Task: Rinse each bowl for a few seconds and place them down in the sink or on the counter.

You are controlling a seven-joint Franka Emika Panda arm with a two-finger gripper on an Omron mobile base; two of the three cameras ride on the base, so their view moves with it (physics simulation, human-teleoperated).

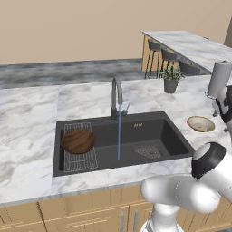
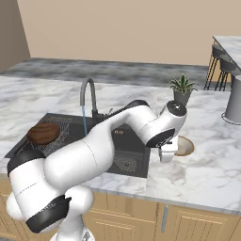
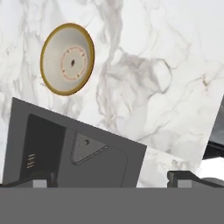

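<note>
Around my work I see a small grey pot with a spiky green plant (image 1: pixel 171 79) standing on the table (image 1: pixel 27 118) behind the sink's (image 1: pixel 149 129) right corner, a tall grey cylinder (image 1: pixel 219 79) on a round base farther right, and a raised marble bar (image 1: pixel 190 43) with three dark stools (image 1: pixel 168 55) beyond. My own white arm crosses in front of the sink in the right base view and hides part of the tan bowl (image 1: pixel 200 123) there. I count two bowls, one tap (image 1: pixel 116 95), one wire rack (image 1: pixel 79 147) and one mesh strainer (image 1: pixel 148 151). The brown bowl (image 1: pixel 78 141) is wide, round and wood-grained, and it lies on the rack in the left part of the black rectangular basin. The tan bowl is smaller, shallow, with a pale inside and a ring pattern at its centre, and it sits on the table just right of the sink, well apart from the brown one. The tap is grey and arched, and a thin blue stream of water (image 1: pixel 119 131) falls from it to the basin floor, between the rack and the strainer, touching neither bowl. The table is white marble with grey veins over light wooden cabinets (image 1: pixel 90 213). My pincer (image 3: pixel 109 180) hangs above the sink's right edge, near the tan bowl, with its two dark tips wide apart and nothing between them.
</note>
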